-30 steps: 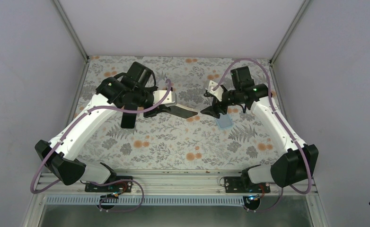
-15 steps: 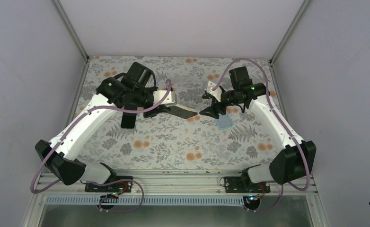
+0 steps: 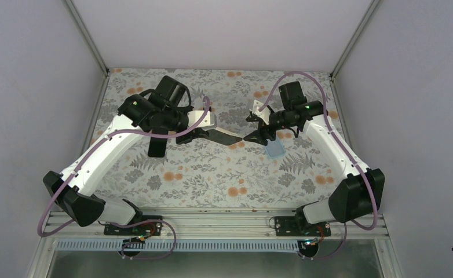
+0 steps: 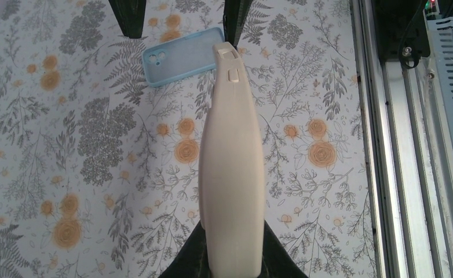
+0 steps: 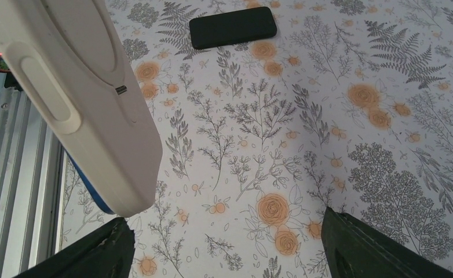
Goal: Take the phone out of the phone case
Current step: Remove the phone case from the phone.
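Note:
My left gripper [image 3: 204,132] is shut on one end of the phone [image 3: 225,137] and holds it level above the table, its free end pointing right. In the left wrist view the phone's pinkish-beige back [image 4: 231,162] runs up from between my jaws [image 4: 234,258]. The empty light-blue phone case [image 3: 275,149] lies flat on the table, and also shows in the left wrist view [image 4: 181,57]. My right gripper [image 3: 253,134] is open and empty high above the table, its fingers [image 5: 375,249] spread wide, with the phone's free end [image 5: 79,98] beside its left finger.
A plain black phone [image 3: 156,147] lies flat on the floral tablecloth under my left arm, and also shows in the right wrist view [image 5: 233,26]. The aluminium rail [image 4: 398,145] runs along the near table edge. Grey walls close the back and sides.
My right gripper has shifted slightly left, toward the phone's free end. My left gripper and the phone have held still, and the case has not moved.

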Robot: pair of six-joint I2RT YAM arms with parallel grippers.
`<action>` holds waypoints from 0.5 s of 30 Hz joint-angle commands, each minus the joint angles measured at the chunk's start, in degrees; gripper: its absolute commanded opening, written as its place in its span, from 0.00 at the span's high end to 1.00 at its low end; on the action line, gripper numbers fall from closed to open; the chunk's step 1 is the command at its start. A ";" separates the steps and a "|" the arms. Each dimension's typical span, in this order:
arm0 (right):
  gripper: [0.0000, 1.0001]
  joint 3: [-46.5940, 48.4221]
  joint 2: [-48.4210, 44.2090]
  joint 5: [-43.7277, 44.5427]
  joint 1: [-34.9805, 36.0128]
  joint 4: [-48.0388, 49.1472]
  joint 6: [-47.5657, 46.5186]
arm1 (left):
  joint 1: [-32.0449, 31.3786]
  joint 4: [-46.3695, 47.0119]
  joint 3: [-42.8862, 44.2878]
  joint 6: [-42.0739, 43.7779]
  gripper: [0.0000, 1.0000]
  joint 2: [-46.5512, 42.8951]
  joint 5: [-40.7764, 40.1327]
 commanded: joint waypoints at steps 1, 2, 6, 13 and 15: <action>0.17 0.12 0.29 -2.41 -0.33 -0.63 -1.19 | 0.06 2.71 2.70 -0.83 0.98 0.13 2.71; 0.17 0.09 0.29 -2.40 -0.29 -0.50 -1.12 | 0.06 2.66 2.84 -0.76 0.98 0.22 2.93; 0.18 -0.13 0.27 -2.48 -0.28 -0.10 -0.89 | 0.06 2.55 2.90 -0.79 0.98 0.50 3.28; 0.19 -0.55 -0.05 -1.79 -0.29 2.16 0.31 | 0.06 1.78 3.10 -0.50 0.98 0.50 4.76; 0.19 -0.80 -0.44 -0.95 -0.32 4.25 1.82 | 0.06 1.09 3.01 -0.05 0.98 0.49 5.71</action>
